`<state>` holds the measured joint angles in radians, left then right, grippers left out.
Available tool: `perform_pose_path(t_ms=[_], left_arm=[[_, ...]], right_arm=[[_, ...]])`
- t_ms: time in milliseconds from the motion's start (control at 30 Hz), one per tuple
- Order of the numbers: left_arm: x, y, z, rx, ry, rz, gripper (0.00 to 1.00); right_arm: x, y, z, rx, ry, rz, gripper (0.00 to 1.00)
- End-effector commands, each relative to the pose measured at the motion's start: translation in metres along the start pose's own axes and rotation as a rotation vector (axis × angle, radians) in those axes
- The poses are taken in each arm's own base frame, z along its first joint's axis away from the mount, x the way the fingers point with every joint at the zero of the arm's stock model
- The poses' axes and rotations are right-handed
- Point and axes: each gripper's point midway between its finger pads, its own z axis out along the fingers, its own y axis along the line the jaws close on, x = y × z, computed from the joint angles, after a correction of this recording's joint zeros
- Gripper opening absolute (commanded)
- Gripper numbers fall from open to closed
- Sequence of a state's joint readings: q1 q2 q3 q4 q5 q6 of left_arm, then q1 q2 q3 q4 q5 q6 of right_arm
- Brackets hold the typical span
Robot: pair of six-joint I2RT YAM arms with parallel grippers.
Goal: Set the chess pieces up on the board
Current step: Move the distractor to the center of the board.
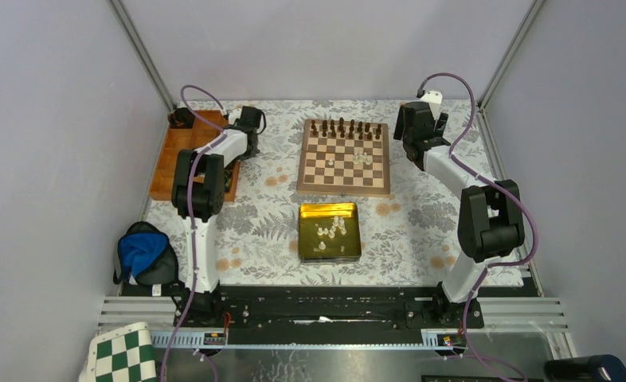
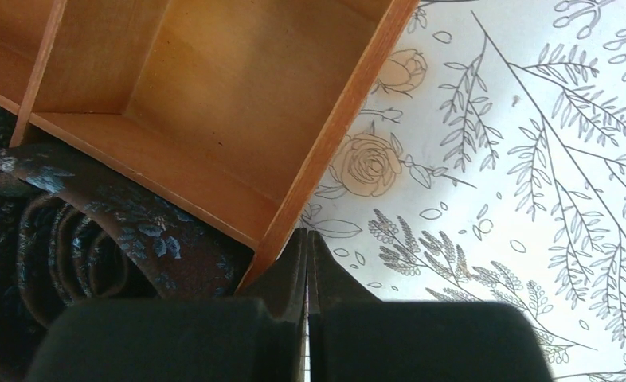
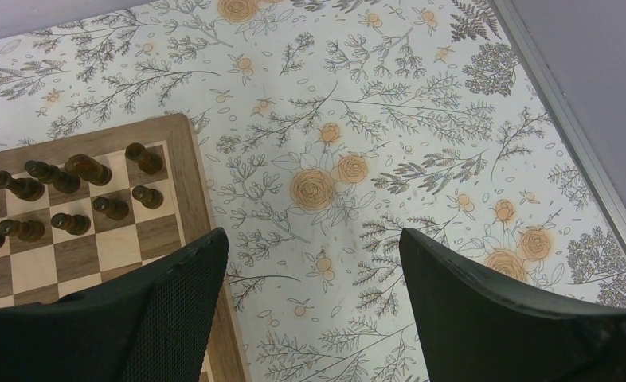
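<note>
- gold tin [image 1: 303,239] lies nearest the arm bases, with several cream chess pieces [image 1: 334,228] inside.
- beyond it is the board [image 1: 344,191]: a few more of them toward its right side, dark pieces [image 1: 343,127] on the far rows.
- left gripper [image 2: 307,247], fingers pressed together, over the orange tray [image 2: 334,135] corner.
- right gripper [image 3: 310,239], fingers wide apart and empty, off the board's far right corner.

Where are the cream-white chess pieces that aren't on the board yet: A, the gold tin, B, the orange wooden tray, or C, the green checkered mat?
A: the top view shows a cluster of cream-white pieces lying inside the gold tin, just on the near side of the board.
</note>
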<state>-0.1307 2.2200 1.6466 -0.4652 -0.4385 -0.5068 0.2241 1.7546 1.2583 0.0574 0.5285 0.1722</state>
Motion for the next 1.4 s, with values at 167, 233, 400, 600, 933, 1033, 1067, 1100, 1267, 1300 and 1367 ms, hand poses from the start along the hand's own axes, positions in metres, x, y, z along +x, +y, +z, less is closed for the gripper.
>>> perform_pose_path(t_ms=[167, 233, 400, 600, 933, 1033, 1067, 1100, 1267, 1300, 1367], left_arm=[[-0.023, 0.029, 0.005, -0.089, -0.020, -0.041, 0.00], [-0.025, 0.030, 0.006, -0.092, -0.023, -0.040, 0.00], [-0.027, 0.037, 0.007, -0.105, -0.022, -0.040, 0.00], [-0.020, 0.041, 0.009, -0.108, -0.006, -0.018, 0.00], [-0.011, 0.026, -0.012, -0.050, 0.000, 0.044, 0.00], [-0.008, -0.004, -0.027, 0.024, -0.007, 0.073, 0.02], [-0.008, -0.016, -0.031, 0.050, -0.012, 0.089, 0.06], [-0.006, -0.030, -0.036, 0.079, -0.014, 0.106, 0.10], [-0.001, -0.094, -0.056, 0.250, 0.014, 0.125, 0.23], [0.000, -0.102, -0.058, 0.276, 0.023, 0.119, 0.27], [0.000, -0.116, -0.063, 0.339, 0.042, 0.097, 0.29]], right_arm=[[-0.016, 0.006, -0.001, -0.032, -0.036, 0.010, 0.86], [-0.015, 0.005, -0.002, -0.028, -0.036, 0.008, 0.87], [-0.013, 0.005, 0.000, -0.024, -0.032, 0.005, 0.87], [-0.010, 0.006, 0.003, -0.023, -0.023, 0.010, 0.87], [0.001, 0.006, 0.006, -0.019, -0.008, 0.018, 0.88], [0.005, 0.007, 0.007, -0.020, 0.000, 0.016, 0.89], [0.007, 0.006, 0.009, -0.016, 0.006, 0.011, 0.89], [0.009, 0.006, 0.009, -0.014, 0.012, 0.006, 0.90], [0.019, 0.001, 0.014, -0.012, 0.044, 0.019, 0.77], [0.021, 0.001, 0.015, -0.016, 0.050, 0.023, 0.72], [0.026, -0.001, 0.017, -0.019, 0.065, 0.025, 0.65]])
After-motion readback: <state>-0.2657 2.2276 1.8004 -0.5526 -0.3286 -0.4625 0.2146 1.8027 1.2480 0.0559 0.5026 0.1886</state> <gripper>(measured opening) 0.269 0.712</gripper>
